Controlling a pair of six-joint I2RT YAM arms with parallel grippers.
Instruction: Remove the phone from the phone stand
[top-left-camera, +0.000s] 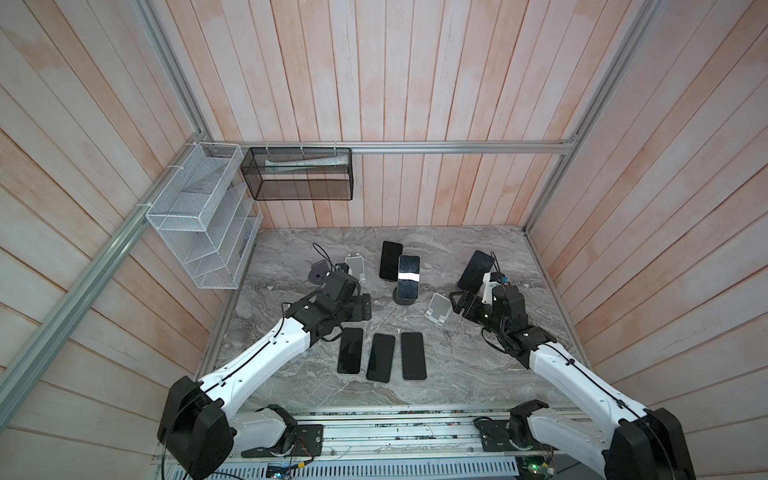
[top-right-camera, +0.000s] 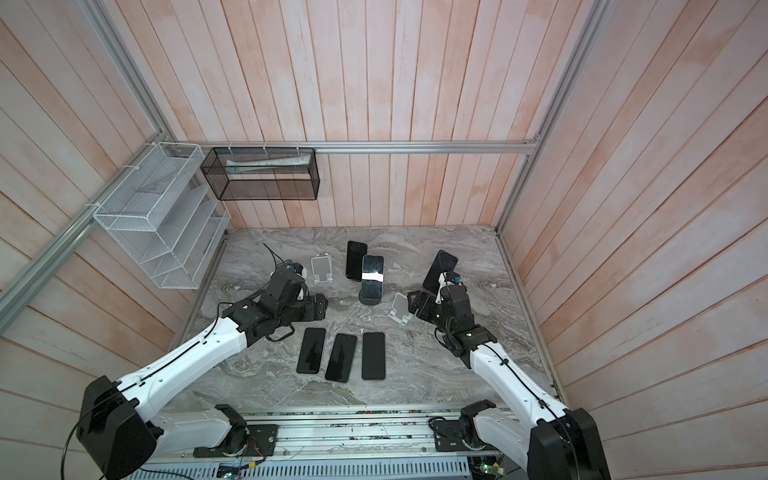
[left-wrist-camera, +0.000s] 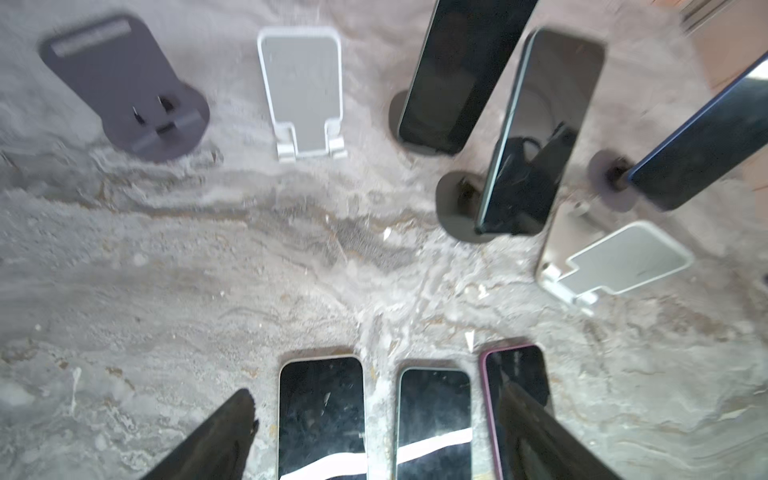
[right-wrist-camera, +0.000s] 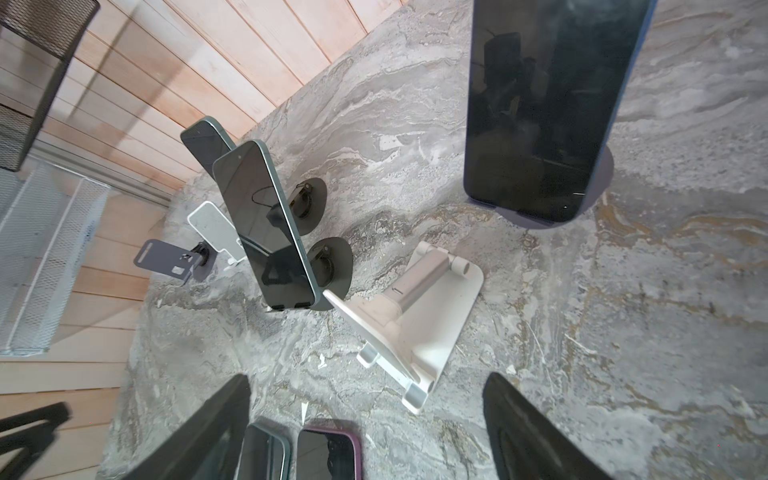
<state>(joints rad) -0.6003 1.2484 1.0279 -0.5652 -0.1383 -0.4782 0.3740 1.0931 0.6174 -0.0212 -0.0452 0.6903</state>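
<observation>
Step judged: between removals | left gripper (left-wrist-camera: 374, 399) hung over 3 flat phones (top-left-camera: 380, 357), fingers spread, empty | right gripper (right-wrist-camera: 369, 378) spread, empty, beside bare white stand (top-left-camera: 439, 309) | 3 propped phones (top-left-camera: 408, 277) sat on black stands (top-left-camera: 404, 300) | next: pinch 1 by its edges, lift clear.

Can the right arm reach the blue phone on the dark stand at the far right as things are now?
Probably yes. The right gripper is open and empty, and the blue phone stands just beyond it, screen facing the arm. The empty white stand sits beside the gripper, not between them.
</observation>
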